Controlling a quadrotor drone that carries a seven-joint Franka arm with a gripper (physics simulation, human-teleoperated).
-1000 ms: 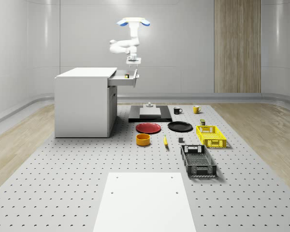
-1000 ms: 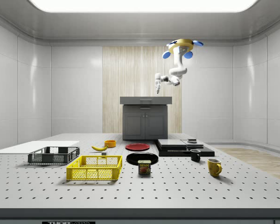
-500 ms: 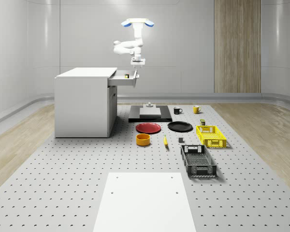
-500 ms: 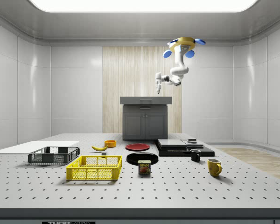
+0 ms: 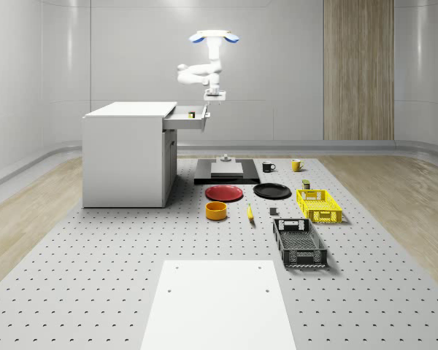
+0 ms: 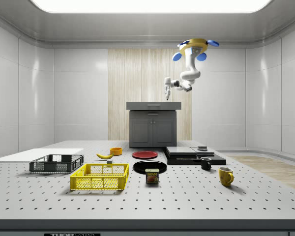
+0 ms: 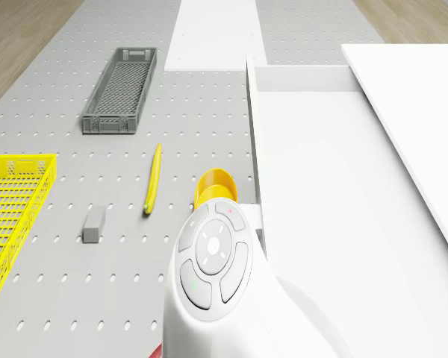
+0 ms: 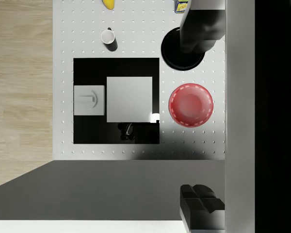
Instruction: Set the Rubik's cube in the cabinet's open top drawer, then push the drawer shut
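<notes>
Nearest in the whole-scene view: white panel [image 5: 223,306] flat on the perforated desk [image 5: 95,277]; beyond it, grey crate [image 5: 299,242] and yellow crate [image 5: 319,205] toward that view's right; orange bowl [image 5: 216,211] and banana [image 5: 250,213] between the crates and the cabinet; red plate [image 5: 224,193] and black plate [image 5: 271,191] side by side behind the bowl.

Farther back: white cabinet [image 5: 124,153] standing on the desk; top drawer [image 5: 188,117] pulled out toward the view's right; small yellow-and-dark item at the drawer's rim, judged to be the Rubik's cube [image 5: 192,113], lying inside the drawer.

Farthest and highest: drone [image 5: 213,35] hovering just off the open drawer's front; arm bent below it; pincer [image 5: 214,95] pointing down, above and just outside the drawer front, apart from it; fingers [image 8: 200,29] spread wide in the wrist view, nothing held between them.

Step in hand, as judged: placing done, closing not yet begun.

Next move, as judged: lower the pincer to the level of the drawer front, on its outer side; bring it against the front panel; push straight toward the cabinet; keep the push centred on the panel to avoid skewing or jamming the drawer.
</notes>
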